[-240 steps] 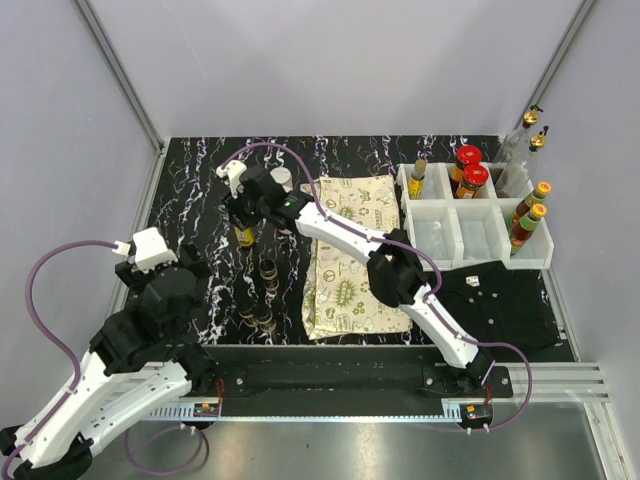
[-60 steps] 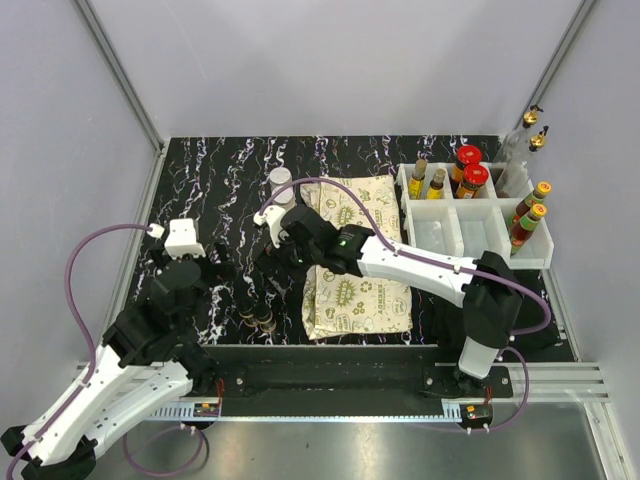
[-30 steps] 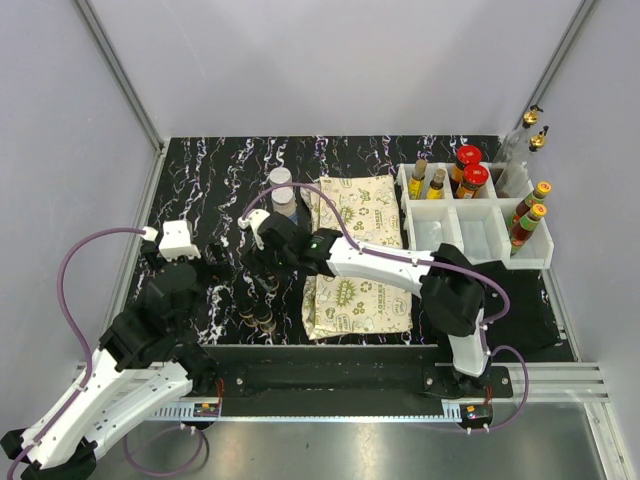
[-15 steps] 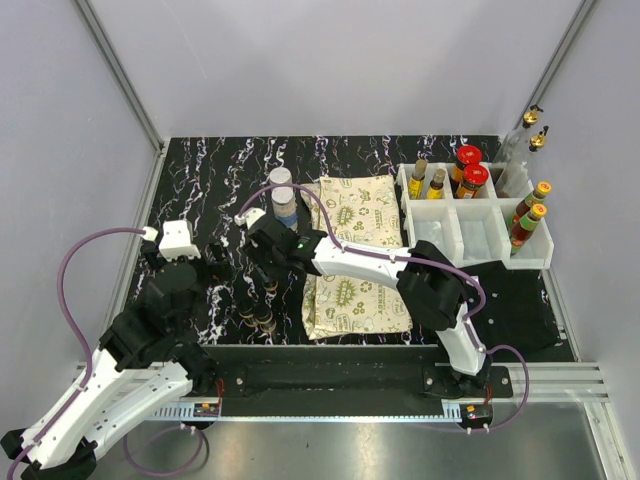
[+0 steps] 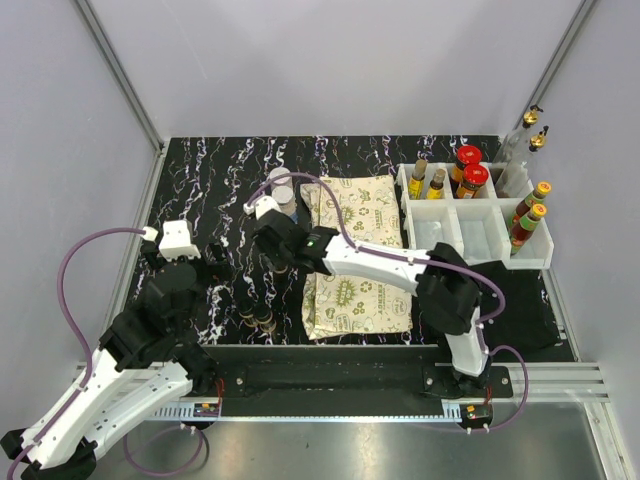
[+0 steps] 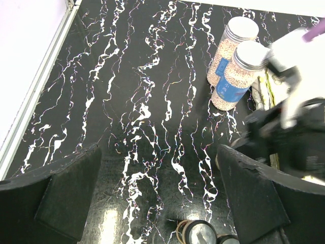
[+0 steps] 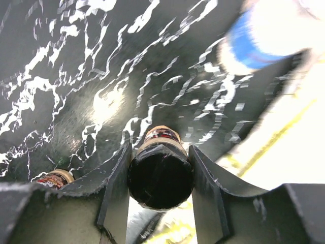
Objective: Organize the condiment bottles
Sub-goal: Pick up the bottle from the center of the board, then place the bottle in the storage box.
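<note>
Pick-up step, by the look of it. Right gripper (image 7: 160, 152) closed on a small dark glass bottle with a black cap (image 7: 160, 178), with a finger pressed to each side of the cap. Lifted off the black marbled tabletop (image 5: 200, 170) or not: impossible to tell. Held at the 9 o'clock edge of the cream patterned cloth (image 5: 360, 260), with two clear white-capped jars (image 6: 236, 71) just beside at 12 o'clock. Left gripper (image 6: 162, 203) spread wide, holding nothing, hovering toward 8 o'clock of the table.

Next, probably: lift straight up, clear the jars, carry to the white plastic compartment bins (image 5: 452, 204) at 3 o'clock, and lower upright into a free compartment. More small dark bottles (image 5: 256, 318) standing at 6 o'clock of the grip.
</note>
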Action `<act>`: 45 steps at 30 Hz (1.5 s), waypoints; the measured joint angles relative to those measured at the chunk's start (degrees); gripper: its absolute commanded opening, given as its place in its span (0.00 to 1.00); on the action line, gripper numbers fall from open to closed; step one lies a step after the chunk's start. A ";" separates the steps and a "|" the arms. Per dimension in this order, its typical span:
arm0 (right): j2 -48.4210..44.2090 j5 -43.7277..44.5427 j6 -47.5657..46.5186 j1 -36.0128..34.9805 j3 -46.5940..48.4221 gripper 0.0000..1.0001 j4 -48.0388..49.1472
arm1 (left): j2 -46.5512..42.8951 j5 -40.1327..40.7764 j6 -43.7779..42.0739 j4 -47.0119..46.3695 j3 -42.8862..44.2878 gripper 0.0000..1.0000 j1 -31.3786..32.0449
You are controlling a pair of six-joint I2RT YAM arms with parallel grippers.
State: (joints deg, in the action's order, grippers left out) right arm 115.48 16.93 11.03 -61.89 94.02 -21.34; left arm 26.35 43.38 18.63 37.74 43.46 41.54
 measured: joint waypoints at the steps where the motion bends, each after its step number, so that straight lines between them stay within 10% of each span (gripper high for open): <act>1: -1.36 1.07 -0.20 0.00 -0.46 0.00 -0.09 | 0.00 0.00 0.00 0.00 0.00 0.99 0.00; 10: -16.63 10.45 -1.92 1.95 -6.23 0.00 0.07 | 0.00 0.00 0.00 0.00 0.00 0.99 0.00; 25: -37.11 15.02 2.84 25.90 -26.05 0.00 -1.70 | 0.57 -0.04 -0.02 -0.04 0.00 0.99 0.00; 45: -34.88 15.37 12.39 41.70 -33.38 0.00 -2.99 | 1.40 -0.07 -0.04 -0.04 0.00 0.99 -0.04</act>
State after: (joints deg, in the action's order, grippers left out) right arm 80.60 32.29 23.42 -20.18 60.64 -24.34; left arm 27.75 43.31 18.59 37.69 43.46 41.50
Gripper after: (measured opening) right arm 0.484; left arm 0.987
